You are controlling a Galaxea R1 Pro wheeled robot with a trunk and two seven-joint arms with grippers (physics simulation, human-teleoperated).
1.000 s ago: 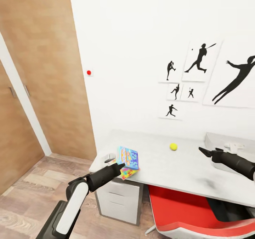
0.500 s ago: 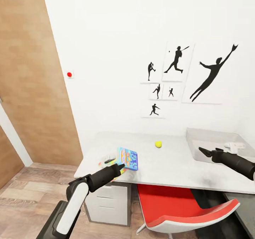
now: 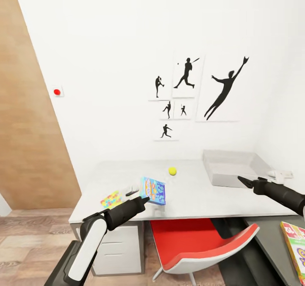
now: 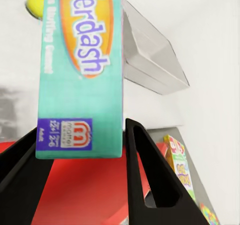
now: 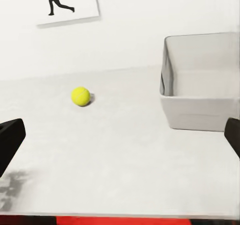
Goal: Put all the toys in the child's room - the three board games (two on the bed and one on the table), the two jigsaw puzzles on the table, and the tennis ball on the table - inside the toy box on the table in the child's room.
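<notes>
My left gripper is shut on the lower edge of the smaller blue board game, holding it upright above the front of the light-grey table. The left wrist view shows its teal printed face between the fingers. The tennis ball lies mid-table. The toy box stands at the back right, with nothing visible inside. My right gripper hovers open just in front of it. A jigsaw puzzle lies near the table's left front. Another board game rests on the dark-grey section.
A red chair is tucked under the table's front. White drawers sit below the left end. A small white part of my right arm shows right of the toy box. A wooden wardrobe stands at the left, and baseball silhouettes hang on the wall.
The camera has swung to the right, so the table and wall slid leftward in the picture. The toy box came fully into view, as did part of the board game on the dark-grey section. Both arms hold their pose.
</notes>
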